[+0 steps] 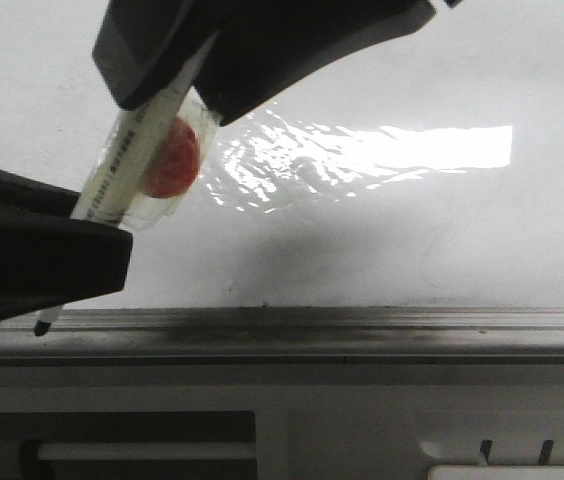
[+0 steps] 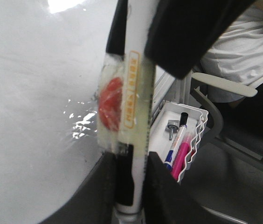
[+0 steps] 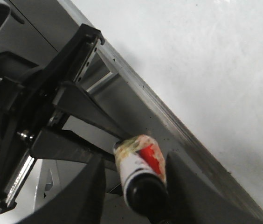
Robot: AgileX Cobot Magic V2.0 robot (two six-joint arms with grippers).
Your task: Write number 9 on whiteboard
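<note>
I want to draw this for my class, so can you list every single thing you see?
whiteboard: one, glossy white, lying under both arms
rail: one, grey, along the whiteboard's edge
marker: one, white with black tip, tilted, tip near the rail
red patch: one, red, taped onto the marker
basket: one, white plastic, beside the whiteboard
pens: two, one pink, one blue-and-white with black cap, in the basket
left tool: one, black, closed on the marker
right tool: one, black, closed on the marker
</note>
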